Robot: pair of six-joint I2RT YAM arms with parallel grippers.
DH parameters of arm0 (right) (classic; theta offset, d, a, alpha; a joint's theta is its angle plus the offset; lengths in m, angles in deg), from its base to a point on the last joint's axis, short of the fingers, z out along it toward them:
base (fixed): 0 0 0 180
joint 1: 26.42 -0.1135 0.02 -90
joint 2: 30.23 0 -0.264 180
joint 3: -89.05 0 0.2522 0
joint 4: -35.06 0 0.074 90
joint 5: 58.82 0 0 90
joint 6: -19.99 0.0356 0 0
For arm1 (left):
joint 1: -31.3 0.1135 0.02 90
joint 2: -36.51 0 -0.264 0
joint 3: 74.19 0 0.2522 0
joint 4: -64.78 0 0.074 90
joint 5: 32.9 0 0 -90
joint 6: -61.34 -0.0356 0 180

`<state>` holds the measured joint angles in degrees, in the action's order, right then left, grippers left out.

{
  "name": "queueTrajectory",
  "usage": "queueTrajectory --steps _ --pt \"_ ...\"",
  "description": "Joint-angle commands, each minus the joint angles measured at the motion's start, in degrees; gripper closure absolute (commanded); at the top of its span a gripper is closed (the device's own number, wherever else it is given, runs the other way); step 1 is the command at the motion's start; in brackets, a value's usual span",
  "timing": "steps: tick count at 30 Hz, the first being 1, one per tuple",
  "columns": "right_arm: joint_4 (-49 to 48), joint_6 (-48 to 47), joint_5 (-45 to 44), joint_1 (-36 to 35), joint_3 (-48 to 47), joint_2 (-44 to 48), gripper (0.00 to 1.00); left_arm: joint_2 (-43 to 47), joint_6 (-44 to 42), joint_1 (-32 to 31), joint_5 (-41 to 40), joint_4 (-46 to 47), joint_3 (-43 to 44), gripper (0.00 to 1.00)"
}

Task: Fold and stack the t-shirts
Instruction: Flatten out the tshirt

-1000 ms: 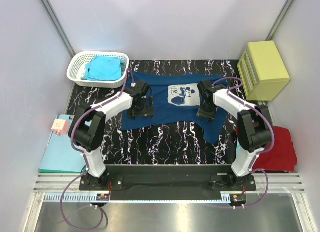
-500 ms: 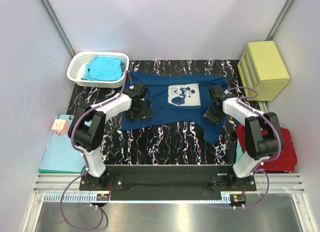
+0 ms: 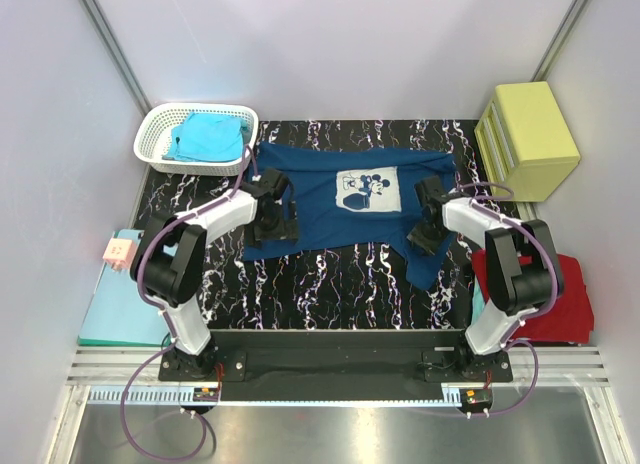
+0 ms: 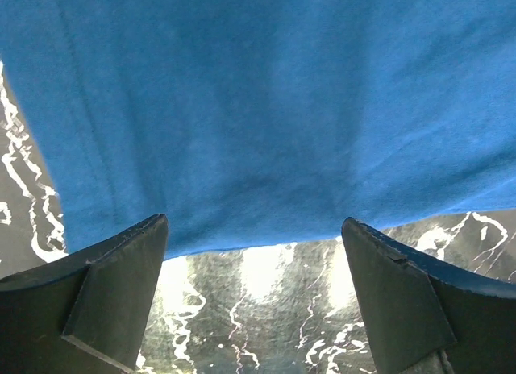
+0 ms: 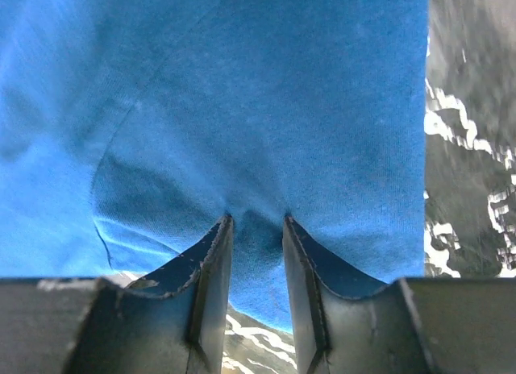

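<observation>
The left arm and right arm are built alike: glossy white shells on the long links, with black housings at the joints. Behind each gripper a purple cable trails along the arm, down to a black base bolted on a black plate. The left gripper has dark matte fingers, broad wedges with bevelled inner faces. The right gripper has matching fingers, their edges nicked and scuffed pale.
</observation>
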<state>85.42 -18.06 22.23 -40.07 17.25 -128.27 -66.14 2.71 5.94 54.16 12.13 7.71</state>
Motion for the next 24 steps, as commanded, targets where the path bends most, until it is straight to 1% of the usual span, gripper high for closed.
queueTrajectory --steps 1,7,8,15,20,22,24 --pt "5.7 3.4 0.3 -2.6 6.3 4.3 0.62 4.3 -0.2 0.8 0.8 0.7 -1.3 0.06" --pt "12.5 7.6 0.2 -5.2 13.6 17.3 0.63 4.3 0.2 1.5 1.5 0.5 -0.4 0.06" --pt "13.4 8.1 0.2 -5.5 15.0 20.7 0.63 4.3 0.2 1.5 1.8 0.5 -0.3 0.06" --pt "22.1 8.8 0.0 -5.9 18.7 33.6 0.63 4.8 0.9 1.5 2.5 0.4 -1.2 0.06" --pt "20.7 7.9 1.2 -6.1 19.2 41.2 0.66 5.4 1.3 1.4 1.9 0.8 -3.1 0.06" --pt "18.7 6.2 0.7 -6.1 18.3 42.8 0.64 5.1 1.2 1.4 1.3 1.5 -3.5 0.06" --pt "16.8 4.8 -1.3 -6.1 16.7 43.3 0.61 4.3 0.7 1.4 1.2 1.5 -2.7 0.06"
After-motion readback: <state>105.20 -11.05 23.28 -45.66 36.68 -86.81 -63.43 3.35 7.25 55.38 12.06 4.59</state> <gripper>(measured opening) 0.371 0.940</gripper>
